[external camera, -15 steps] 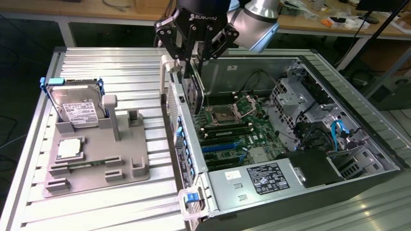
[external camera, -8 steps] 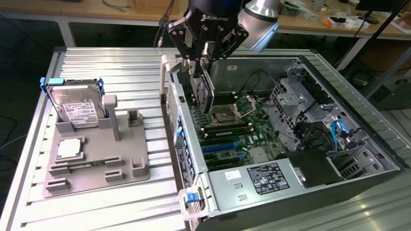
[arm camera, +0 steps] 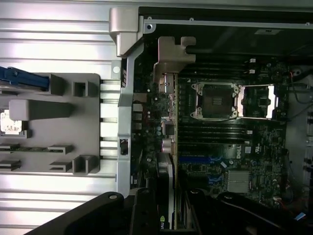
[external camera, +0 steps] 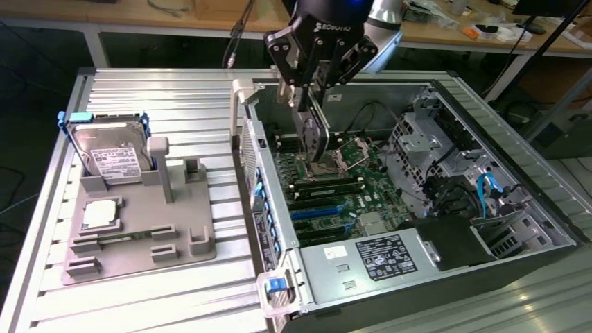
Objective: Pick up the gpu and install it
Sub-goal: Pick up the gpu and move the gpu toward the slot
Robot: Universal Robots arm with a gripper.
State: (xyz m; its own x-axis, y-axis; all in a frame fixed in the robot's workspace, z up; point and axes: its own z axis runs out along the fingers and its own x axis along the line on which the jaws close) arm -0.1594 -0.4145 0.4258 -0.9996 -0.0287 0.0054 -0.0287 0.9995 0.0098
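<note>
We are looking at a ribbed metal table [external camera: 166,97] that is catching bright light along its slats near the front. Behind it we are seeing a wooden bench [external camera: 138,14] running across the back, with a white leg [external camera: 96,45] and dark space beneath. Small clutter [external camera: 486,29] is lying on the bench toward the exterior view's right. A black pole [external camera: 542,48] is slanting there, and dark floor [external camera: 578,177] is showing beyond the table.

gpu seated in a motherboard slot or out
Out. The gripper holds the gpu up over the motherboard inside the open case, apart from the blue slots.
</note>
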